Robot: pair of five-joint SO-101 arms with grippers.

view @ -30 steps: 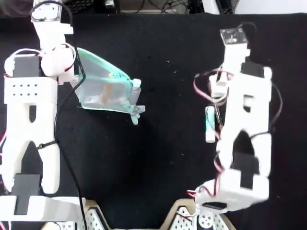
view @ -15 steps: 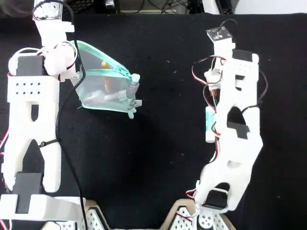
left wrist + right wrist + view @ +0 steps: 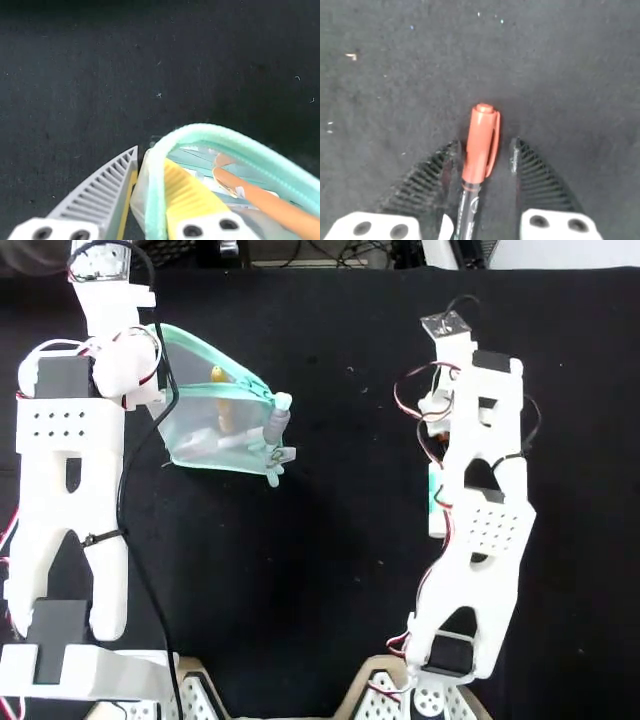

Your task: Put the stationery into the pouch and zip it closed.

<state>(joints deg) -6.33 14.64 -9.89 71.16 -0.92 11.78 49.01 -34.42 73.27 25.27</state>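
In the high view, the white right arm hides its own gripper. It also covers the right edge of a white and green stick-shaped item lying on the black cloth table. This item may be a marker or a glue stick, but it is hard to tell. The right wrist view cuts off the lower barrel of a red-capped pen lying flat on the cloth.

The right gripper is spread apart, with one finger on either side of the pen cap. One finger sits just beside the cap, the other leaves a narrow gap, and nothing is clamped.

The left gripper, at the far left of the table, is pinched closed on the rim of a translucent mint-green zip pouch. Its grey finger is outside the rim and its yellow-padded finger inside.

The pouch mouth gapes open with the zip undone. Inside lie an orange pen and pale items that are hard to separate through the plastic. A grey and white barrel pokes out at the pouch's end nearest the table's middle. The pouch and the red-capped pen are well apart.
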